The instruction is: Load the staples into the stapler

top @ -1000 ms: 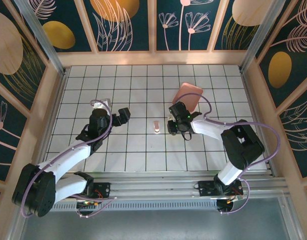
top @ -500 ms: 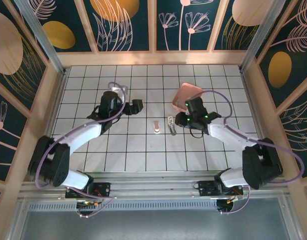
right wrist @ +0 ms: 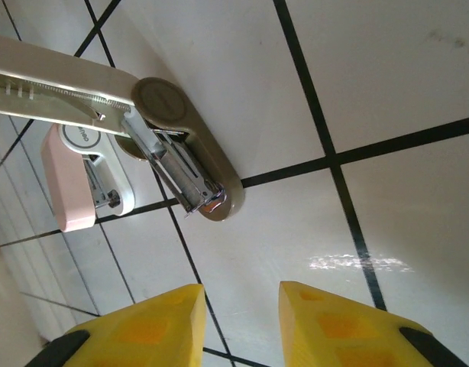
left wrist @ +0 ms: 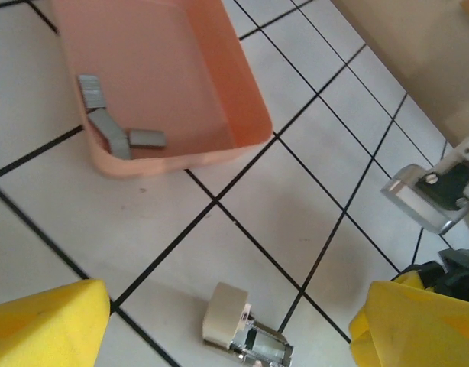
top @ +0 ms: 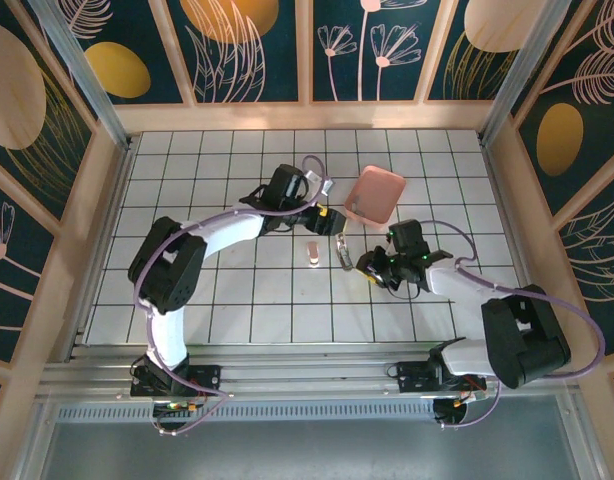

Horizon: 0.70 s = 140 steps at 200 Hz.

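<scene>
Staples point(left wrist: 109, 134): from above, too small for me to make out inside the tray point(top: 380, 188). Left wrist: tray's far wall cut off at top; opened stapler point(left wrist: 246, 342) clipped by bottom edge. Right wrist: opened stapler point(right wrist: 181, 164), white arm runs off left; right gripper point(right wrist: 240, 297) fingers cropped below.

Mini stapler point(top: 343, 250): narrow, pale cream-pink with silver metal parts. Lying on the white tiles just off the near corner of the salmon-pink tray point(top: 379, 190), close to it but not touching. Swung wide open point(right wrist: 154, 107): pale top arm folded back from the round hinge end, inner channel showing, silver magazine exposed along the rounded base.

Loose staples point(left wrist: 108, 134): three short flat grey strips inside the tray, lying on its floor against one wall near a corner. Bunched close together, two meeting at their ends in a V.
</scene>
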Tool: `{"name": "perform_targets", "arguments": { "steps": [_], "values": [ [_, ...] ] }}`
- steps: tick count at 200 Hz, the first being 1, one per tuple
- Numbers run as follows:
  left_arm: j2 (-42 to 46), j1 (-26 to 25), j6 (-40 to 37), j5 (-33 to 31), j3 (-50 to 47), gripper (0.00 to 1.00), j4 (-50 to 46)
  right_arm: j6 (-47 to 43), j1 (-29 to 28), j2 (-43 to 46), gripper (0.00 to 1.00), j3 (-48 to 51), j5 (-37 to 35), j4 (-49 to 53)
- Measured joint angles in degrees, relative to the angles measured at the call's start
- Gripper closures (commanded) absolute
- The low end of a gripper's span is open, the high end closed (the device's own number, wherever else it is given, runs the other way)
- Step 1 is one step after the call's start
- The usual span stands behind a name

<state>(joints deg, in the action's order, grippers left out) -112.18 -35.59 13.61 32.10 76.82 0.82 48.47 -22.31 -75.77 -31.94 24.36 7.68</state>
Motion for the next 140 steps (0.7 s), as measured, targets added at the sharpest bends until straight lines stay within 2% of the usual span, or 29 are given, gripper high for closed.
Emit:
{"name": "perform_targets", "arguments": {
  "steps": [58, 140],
  "values": [
    [-6.7, -0.9, -2.0, 5.4, 7.0, 0.19, -5.2, 3.1, 0.5, -4.5, 0.72, 1.7, 3.9, -7.8],
    [-9.3, -2.4, -4.4, 9.8, 9.8, 0.27, -9.9, 3.1, 0.6, -8.4, 0.76, 1.7, 4.2, -9.7]
  ]
}}
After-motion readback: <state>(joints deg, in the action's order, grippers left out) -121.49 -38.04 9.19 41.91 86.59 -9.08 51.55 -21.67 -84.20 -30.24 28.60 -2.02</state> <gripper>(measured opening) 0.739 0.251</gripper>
